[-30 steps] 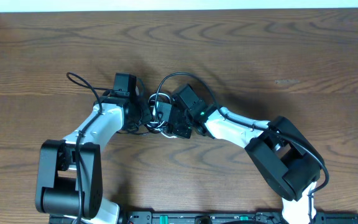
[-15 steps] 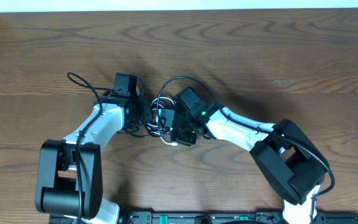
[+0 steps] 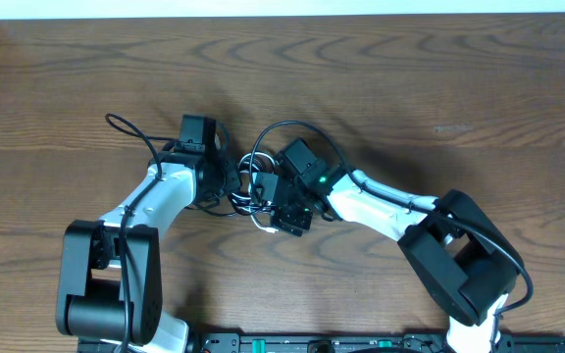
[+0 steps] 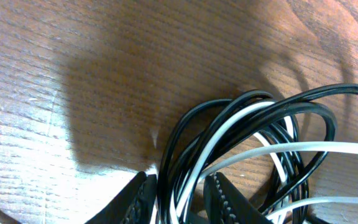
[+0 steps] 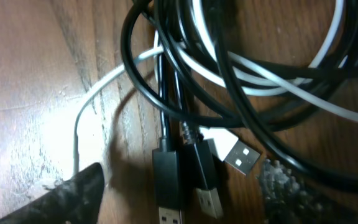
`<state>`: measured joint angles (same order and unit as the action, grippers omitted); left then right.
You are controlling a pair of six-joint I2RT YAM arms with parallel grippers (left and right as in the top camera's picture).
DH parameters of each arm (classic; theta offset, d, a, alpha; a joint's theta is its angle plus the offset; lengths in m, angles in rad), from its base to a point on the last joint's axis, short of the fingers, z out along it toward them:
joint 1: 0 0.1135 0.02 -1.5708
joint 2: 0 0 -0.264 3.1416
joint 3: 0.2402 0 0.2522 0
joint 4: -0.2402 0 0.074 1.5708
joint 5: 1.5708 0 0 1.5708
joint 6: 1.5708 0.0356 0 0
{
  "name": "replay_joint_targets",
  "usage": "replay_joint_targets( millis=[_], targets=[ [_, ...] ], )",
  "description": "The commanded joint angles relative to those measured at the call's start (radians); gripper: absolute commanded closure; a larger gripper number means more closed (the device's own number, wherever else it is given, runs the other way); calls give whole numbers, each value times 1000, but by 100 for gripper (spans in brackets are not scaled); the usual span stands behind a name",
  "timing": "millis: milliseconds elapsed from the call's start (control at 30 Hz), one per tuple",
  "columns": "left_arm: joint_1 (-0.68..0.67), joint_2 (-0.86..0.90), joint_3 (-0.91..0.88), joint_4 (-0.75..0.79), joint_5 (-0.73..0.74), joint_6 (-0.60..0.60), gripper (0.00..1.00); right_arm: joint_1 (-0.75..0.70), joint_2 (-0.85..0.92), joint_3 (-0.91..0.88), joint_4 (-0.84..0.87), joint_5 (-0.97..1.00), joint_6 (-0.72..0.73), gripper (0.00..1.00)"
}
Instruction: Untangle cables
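The cables lie tangled in one heap between the two arms on the wooden table. The black cable loops several times. The white cable threads through those loops. My left gripper is shut on a bundle of black and white strands at the heap's left side. My right gripper stands open over the heap's right side. Two black plugs and a white plug lie loose between its fingers, touching neither.
The left arm's own thick black wire arcs out to the left of the heap. Both arm bases stand near the front edge. A pale wall strip bounds the table's far side.
The right gripper's jaws have spread wide and shifted slightly toward the front; the plugs now lie free between them. The left gripper keeps its hold and has not moved.
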<state>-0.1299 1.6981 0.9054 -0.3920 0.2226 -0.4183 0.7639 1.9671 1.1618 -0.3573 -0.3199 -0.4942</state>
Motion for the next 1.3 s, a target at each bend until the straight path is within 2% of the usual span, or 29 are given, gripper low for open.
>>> replay_joint_targets(
  millis=[0,300,500,633,1267],
  targets=[
    [0,13,-14,6,-25,5,68,1,-62,-17,18,42,34,17],
    [0,13,-14,107,-21,5,68,-11,-79,-17,28,76,81,13],
    [0,14,-14,83,20,6,69,-32,-71,-18,21,74,135,15],
    [0,14,-14,59,63,6,69,-32,-66,-18,26,74,135,18],
    [-1,14,-19,27,89,25,69,-23,-46,-24,33,28,119,25]
  ],
)
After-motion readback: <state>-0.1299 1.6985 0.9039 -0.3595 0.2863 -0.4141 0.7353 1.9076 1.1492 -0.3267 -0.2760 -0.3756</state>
